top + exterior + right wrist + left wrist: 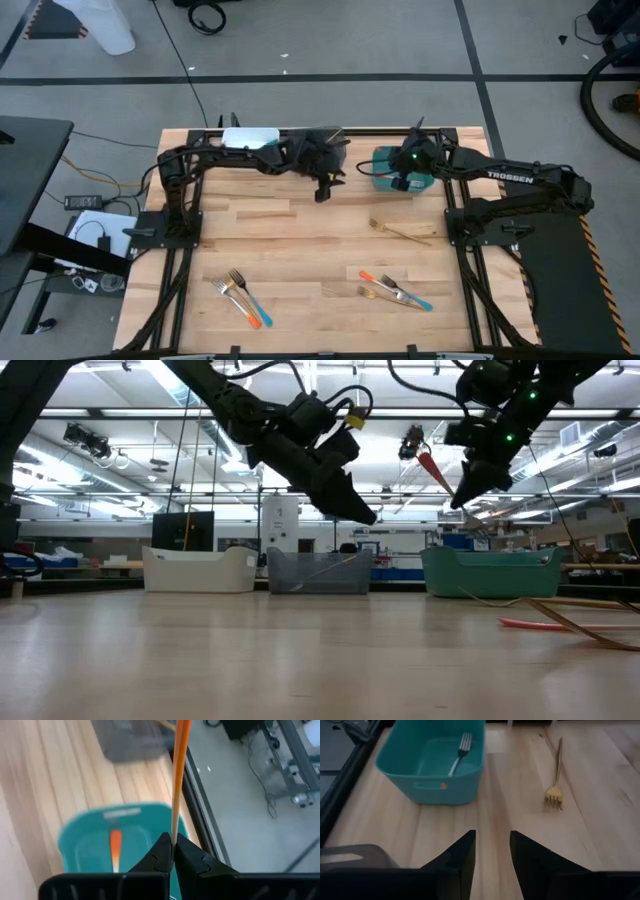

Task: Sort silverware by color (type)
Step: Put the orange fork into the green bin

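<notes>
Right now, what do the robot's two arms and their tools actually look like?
Both arms are dark, jointed machines. The right arm carries white TROSSEN lettering and a small green light near its wrist. The left arm has a yellow tag by its wrist, seen from table height. Black cables loop above both. Each tool ends in two dark wedge-shaped fingers.

Slim metal-tined forks, sorted only in part

One orange-handled fork (179,775) hangs pinched above the teal bin; another orange-handled fork (458,754) lies inside that bin; a golden-tan fork (398,232) lies alone mid-table; a mixed blue, orange and tan pair (241,297) and a cluster (394,291) lie near the front edge.
</notes>
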